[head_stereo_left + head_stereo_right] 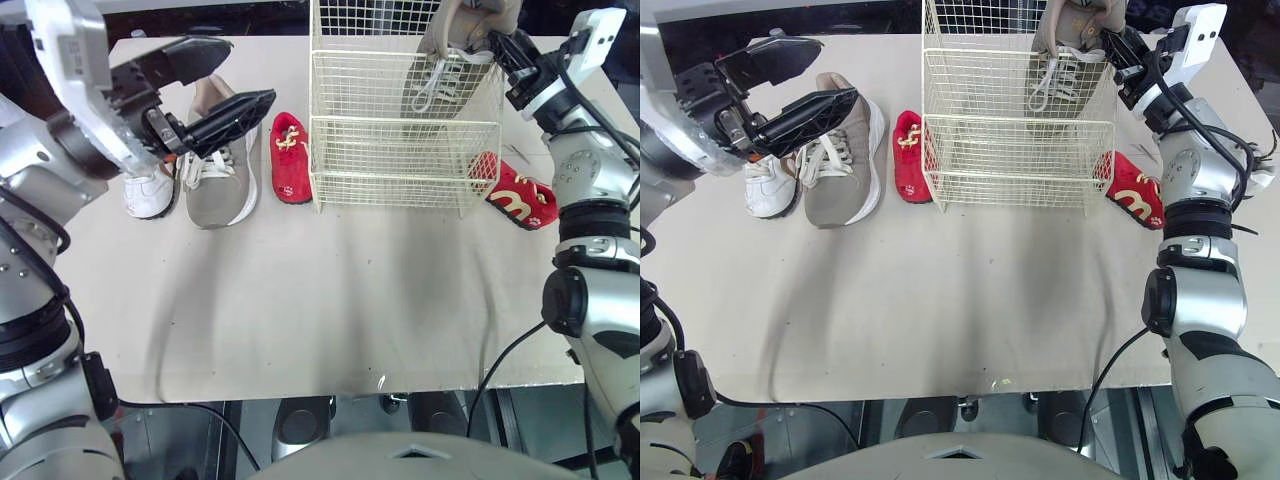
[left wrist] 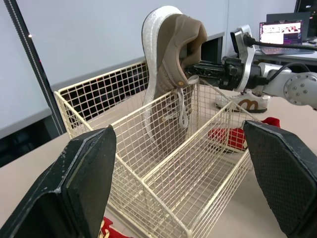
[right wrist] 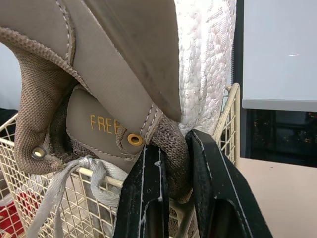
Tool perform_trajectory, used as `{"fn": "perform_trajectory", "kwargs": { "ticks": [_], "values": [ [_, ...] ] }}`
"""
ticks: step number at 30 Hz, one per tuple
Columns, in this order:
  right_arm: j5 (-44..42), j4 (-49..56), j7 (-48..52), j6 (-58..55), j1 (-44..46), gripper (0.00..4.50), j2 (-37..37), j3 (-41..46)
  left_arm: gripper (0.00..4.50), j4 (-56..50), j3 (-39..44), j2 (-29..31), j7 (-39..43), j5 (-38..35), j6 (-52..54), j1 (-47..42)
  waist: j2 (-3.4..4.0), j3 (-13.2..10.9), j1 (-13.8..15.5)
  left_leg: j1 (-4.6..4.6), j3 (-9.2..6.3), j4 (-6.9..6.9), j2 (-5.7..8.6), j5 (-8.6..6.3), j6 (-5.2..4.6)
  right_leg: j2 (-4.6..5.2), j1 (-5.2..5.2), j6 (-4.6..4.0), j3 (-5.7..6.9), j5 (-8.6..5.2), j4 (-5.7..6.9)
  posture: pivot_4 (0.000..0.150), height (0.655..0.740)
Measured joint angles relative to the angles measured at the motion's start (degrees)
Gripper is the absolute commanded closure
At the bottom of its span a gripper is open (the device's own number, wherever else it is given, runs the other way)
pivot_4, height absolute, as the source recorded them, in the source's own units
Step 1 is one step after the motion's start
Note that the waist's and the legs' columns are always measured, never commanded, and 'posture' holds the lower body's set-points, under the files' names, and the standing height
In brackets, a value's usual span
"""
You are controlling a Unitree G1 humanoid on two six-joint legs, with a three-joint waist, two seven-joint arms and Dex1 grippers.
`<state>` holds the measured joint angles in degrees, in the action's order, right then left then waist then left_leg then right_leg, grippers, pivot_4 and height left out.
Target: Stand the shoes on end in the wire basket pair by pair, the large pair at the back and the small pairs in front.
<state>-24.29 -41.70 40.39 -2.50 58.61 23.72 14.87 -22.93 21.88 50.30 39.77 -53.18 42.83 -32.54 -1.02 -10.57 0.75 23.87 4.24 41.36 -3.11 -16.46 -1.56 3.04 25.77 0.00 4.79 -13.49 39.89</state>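
Sneaker (image 2: 166,64) stands on end at back of wire basket (image 1: 400,150), pinched by right tool (image 3: 173,144); left tool (image 1: 245,72) gapes wide, left of it.

Painted wire basket (image 1: 390,120), knit-cloth shoe (image 3: 114,74) with pebbled white sole (image 3: 203,59)

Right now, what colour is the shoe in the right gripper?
The shoe is taupe with a white sole and pale laces, clearest in the left wrist view.

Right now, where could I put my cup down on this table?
The table is bare in front of the wire basket; the basket's front compartment is empty. Crowded: white shoe, grey shoe, red shoe left of it; second red shoe right.
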Motion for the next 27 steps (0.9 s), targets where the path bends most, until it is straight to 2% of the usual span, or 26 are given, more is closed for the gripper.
{"fn": "perform_trajectory", "kwargs": {
  "ticks": [1,3,4,5,7,9,10,14,19,27],
  "values": [
    [-0.08,0.12,-0.19,0.00,-0.07,3.77,-0.21,0.11,0.00,0.00,0.00,-0.16,0.00,0.00,-0.01,-0.10,0.00,0.00,-0.03,-0.01,0.01,0.00,0.00,0.00,0.00,0.00,0.00,0.00,-0.01,0.00,0.00,0.150,0.6860],
    [-0.13,0.40,-0.60,0.18,-0.40,3.32,-0.38,0.35,0.00,0.00,0.00,-0.44,0.00,0.00,-0.02,-0.14,0.00,0.00,-0.03,-0.01,0.00,0.00,0.00,0.00,0.00,0.00,0.00,0.00,0.00,0.00,0.01,0.150,0.6860],
    [-0.13,0.54,-0.75,0.23,-0.79,2.72,-0.42,0.55,0.00,0.00,0.00,-0.72,0.00,-0.04,-0.04,-0.16,-0.01,0.01,-0.03,-0.01,0.00,0.00,0.00,0.00,0.00,0.00,-0.01,0.00,-0.01,0.00,0.00,0.150,0.6860],
    [-0.17,0.55,-0.83,0.21,-1.03,2.45,-0.50,0.69,0.00,0.00,0.00,-0.91,0.00,-0.05,-0.05,-0.16,-0.01,0.01,-0.05,-0.02,0.01,0.01,0.00,0.00,0.00,0.00,-0.01,0.00,-0.02,0.00,0.01,0.150,0.6860],
    [-0.10,0.42,-1.21,0.17,-2.11,1.40,-0.69,0.87,0.00,0.01,0.01,-1.43,0.00,-0.50,-0.07,-0.22,0.00,0.00,-0.10,-0.02,0.02,0.01,0.00,0.00,0.00,0.00,-0.01,0.00,-0.03,0.00,0.00,0.150,0.6860],
    [-0.12,0.42,-1.56,0.16,-2.32,0.65,-0.74,1.00,0.00,0.00,0.02,-1.47,0.01,-0.57,-0.12,-0.22,0.00,0.00,-0.16,-0.02,0.03,0.01,0.00,0.00,0.00,0.00,-0.01,0.00,-0.04,0.00,0.01,0.150,0.6860],
    [-0.10,0.42,-1.85,0.15,-2.33,0.09,-0.73,1.01,0.00,0.00,0.02,-1.55,0.05,-0.58,-0.24,-0.22,0.00,0.00,-0.20,-0.02,0.02,0.01,-0.01,0.00,0.00,0.00,-0.01,0.00,-0.04,0.00,0.01,0.150,0.6860],
    [-0.21,1.17,-2.01,0.09,-3.18,0.09,-0.58,1.34,0.00,0.00,0.05,-1.68,0.47,-0.58,-0.84,0.10,0.00,0.00,-0.36,-0.02,0.02,0.00,-0.02,0.00,0.00,-0.01,0.00,0.00,-0.04,0.00,0.00,0.150,0.6860],
    [-2.05,8.45,-0.60,-2.41,-6.09,0.09,1.06,1.93,0.00,1.72,0.63,-1.71,1.08,-0.05,-1.69,2.48,0.01,-0.01,-0.38,0.00,0.02,-0.02,-0.03,0.00,0.00,0.00,0.02,0.00,-0.03,0.00,-0.02,0.150,0.6860],
    [-6.84,36.96,6.65,-15.53,-19.44,0.09,8.65,-1.86,0.00,12.74,3.25,-2.63,-5.28,5.31,-3.77,2.68,0.01,0.00,-0.07,-0.03,0.01,-0.02,-0.03,0.00,0.00,0.01,0.01,0.00,-0.02,0.00,-0.02,0.150,0.6860]
  ]
}}
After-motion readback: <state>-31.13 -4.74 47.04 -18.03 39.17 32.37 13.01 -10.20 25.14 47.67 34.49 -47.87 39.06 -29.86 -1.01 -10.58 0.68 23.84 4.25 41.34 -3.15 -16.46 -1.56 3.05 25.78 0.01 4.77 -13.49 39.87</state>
